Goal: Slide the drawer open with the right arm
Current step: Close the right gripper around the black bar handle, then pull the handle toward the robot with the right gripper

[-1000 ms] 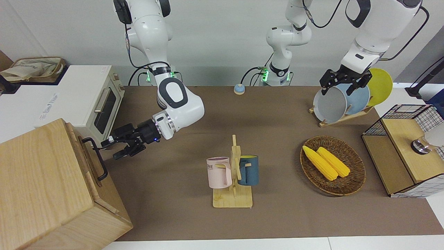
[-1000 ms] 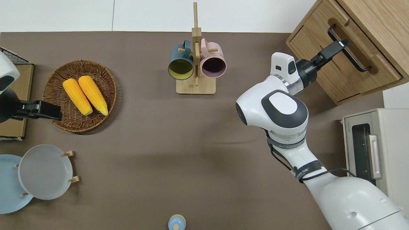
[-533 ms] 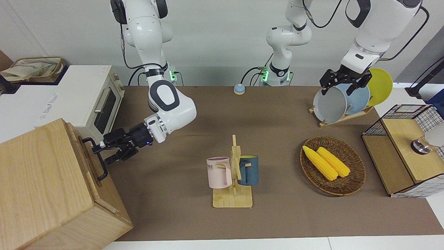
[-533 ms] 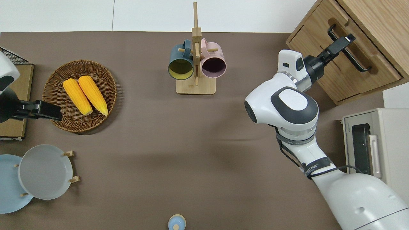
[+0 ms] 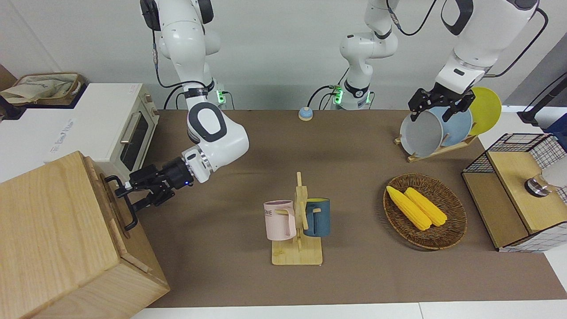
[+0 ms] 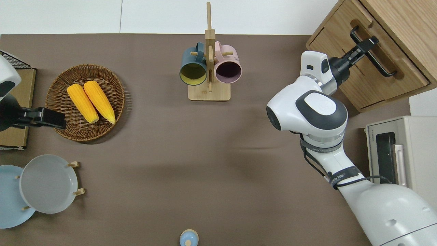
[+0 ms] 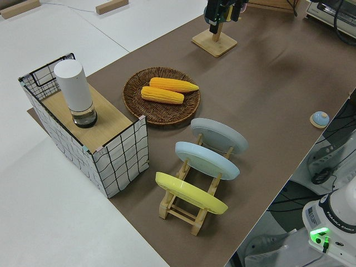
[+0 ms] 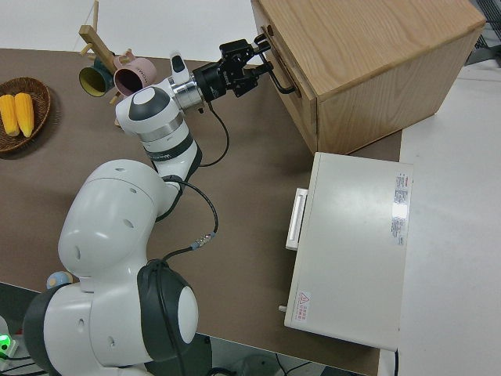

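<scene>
1. We see the right arm's black two-finger gripper (image 5: 131,195) reaching sideways at the black metal bar handle (image 6: 372,56) of the drawer. Its jaws are spread, one finger above the bar and one below, and we judge they have not yet closed on it.

2. The handle is between the fingertips. The bar's long axis runs across the reach, so the spread fingers bracket it squarely, and we reckon the pull must go straight back along the forearm, away from the cabinet.

3. The wide shallow light-wood drawer (image 6: 362,65) sits shut in the top of the large pale wooden cabinet (image 5: 57,239), at the right arm's end of the brown table (image 5: 354,274), farther from the robots than the white toaster oven (image 5: 128,128).

4. The white jointed right arm (image 6: 307,114) is clearly the nearer arm to the drawer; the left arm's black gripper (image 5: 436,104) is parked, and it is open.
</scene>
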